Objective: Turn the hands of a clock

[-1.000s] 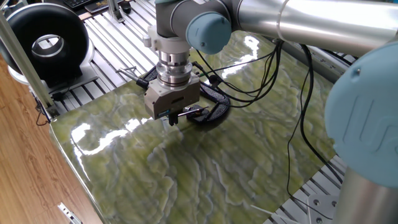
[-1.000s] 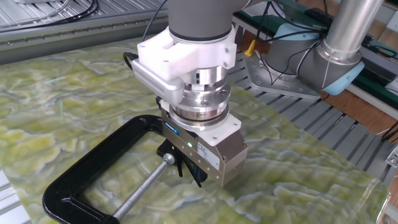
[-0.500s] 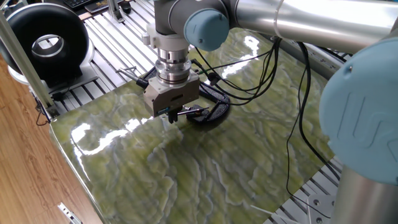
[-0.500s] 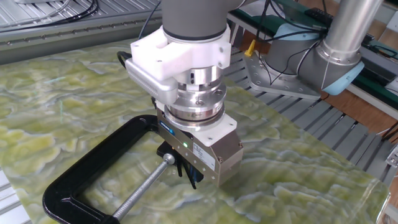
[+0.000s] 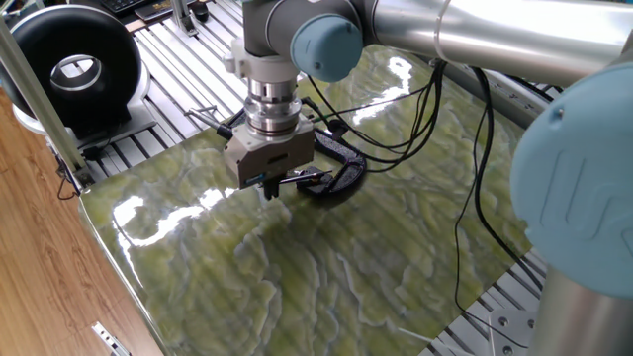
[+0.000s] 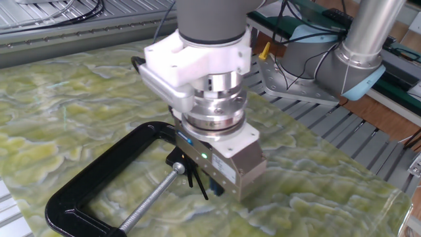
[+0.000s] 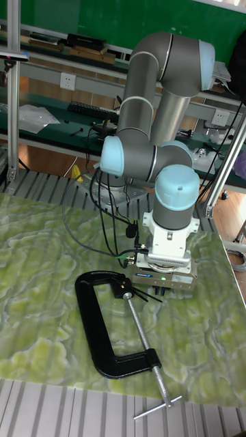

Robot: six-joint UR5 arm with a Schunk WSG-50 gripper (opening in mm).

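Since a second ago my gripper point(image 6: 212, 191) has twisted a bit about its wrist; the body with the green light now sits further right in the other fixed view, and the clamp hasn't budged. It hangs low over the clock point(image 6: 186, 164), whose hub is pinched at the tip of the black C-clamp point(image 6: 99, 182) screw point(image 6: 150, 199), roughly mid-table on the green marbled mat point(image 6: 79, 99). The hands point(image 7: 149, 296) poke out as thin black needles right beside the fingers point(image 6: 215, 189). Fingers look narrow, close together beside the needles, with none between them. A black ring-shaped device point(image 5: 69, 64) sits off the mat's far corner.
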